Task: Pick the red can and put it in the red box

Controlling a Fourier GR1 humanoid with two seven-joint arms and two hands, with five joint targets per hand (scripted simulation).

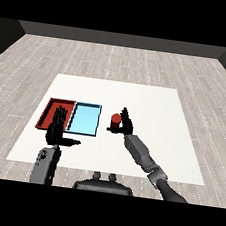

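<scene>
The red can (115,120) stands upright on the white table (155,110), just right of the light blue tray (84,119). My right hand (126,124) is at the can's right side, touching or nearly touching it. Its fingers point up and its thumb reaches left in front of the can's base, so the hand is open. The red tray (48,110) lies at the left, next to the blue one. My left hand (57,129) hovers open over the red tray's near right corner, fingers straight and thumb out to the right.
The two trays lie side by side at the table's left half. Bare white table surface stretches to the right and behind the can. A grey wooden floor surrounds the table.
</scene>
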